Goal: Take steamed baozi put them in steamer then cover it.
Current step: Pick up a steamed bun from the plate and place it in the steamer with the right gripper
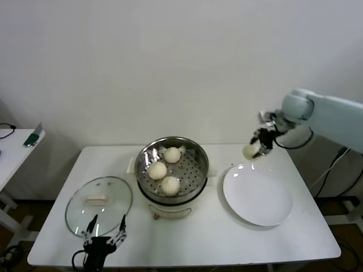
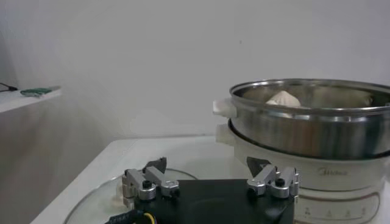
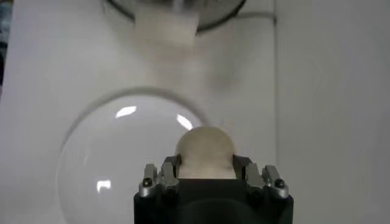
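The white table (image 1: 187,238) carries everything. At its centre stands the steamer (image 1: 172,170), a round steel basket on a white cooker base, upright with its open mouth facing up; one side handle pokes out toward 9 o'clock. Three buns (image 1: 157,170) rest dome-up on its holed floor: one at 12 o'clock, one at 9 and one at 6, close together.

At 3 o'clock from the steamer, just beside it, lies a flat white plate (image 1: 258,198). At 9 o'clock from the steamer lies the glass lid (image 1: 99,205), flat on the table, its cream oblong handle on top with the long axis running from 9 to 3 o'clock.

The right gripper (image 1: 258,144) hangs above the table at about 12 o'clock from the plate, off its far rim, clamped on the fourth bun (image 3: 204,152), which sits between the two fingers; in the right wrist view the plate lies below it and the steamer's base beyond.

The left gripper (image 1: 105,238) hangs well above the table's near edge, at 6 o'clock from the lid, its fingers spread wide and holding nothing; the steamer is off to its side.

A small side table (image 1: 14,147) stands at 9 o'clock, apart from the main one.
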{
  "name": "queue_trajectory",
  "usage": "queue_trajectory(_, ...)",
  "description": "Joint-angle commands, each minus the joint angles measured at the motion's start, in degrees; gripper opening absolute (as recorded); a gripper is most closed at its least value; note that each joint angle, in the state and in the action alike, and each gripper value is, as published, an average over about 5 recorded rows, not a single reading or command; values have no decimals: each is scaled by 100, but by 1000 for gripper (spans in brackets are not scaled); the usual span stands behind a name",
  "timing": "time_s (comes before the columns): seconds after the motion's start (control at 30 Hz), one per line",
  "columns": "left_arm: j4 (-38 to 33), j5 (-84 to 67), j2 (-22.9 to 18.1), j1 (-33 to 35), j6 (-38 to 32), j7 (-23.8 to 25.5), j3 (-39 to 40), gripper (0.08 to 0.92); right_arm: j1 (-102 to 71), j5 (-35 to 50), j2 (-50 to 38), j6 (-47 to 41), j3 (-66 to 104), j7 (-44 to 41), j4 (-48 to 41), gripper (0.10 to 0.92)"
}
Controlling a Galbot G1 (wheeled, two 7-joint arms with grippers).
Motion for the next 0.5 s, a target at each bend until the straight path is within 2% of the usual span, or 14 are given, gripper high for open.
queue_trajectory(0.03, 10, -7, 19, -15, 1, 3, 17, 823, 1603, 1647, 1055, -771, -293, 386, 1269, 594)
queue_trajectory(0.27, 4, -10, 14, -4, -10, 0, -19, 823, 626, 1524, 1977, -1063, 90, 770, 967, 592)
queue_trajectory(0.5, -12, -26, -19, 28, -23, -4, -43, 823, -204, 939, 2389, -1153, 78, 949, 627, 591)
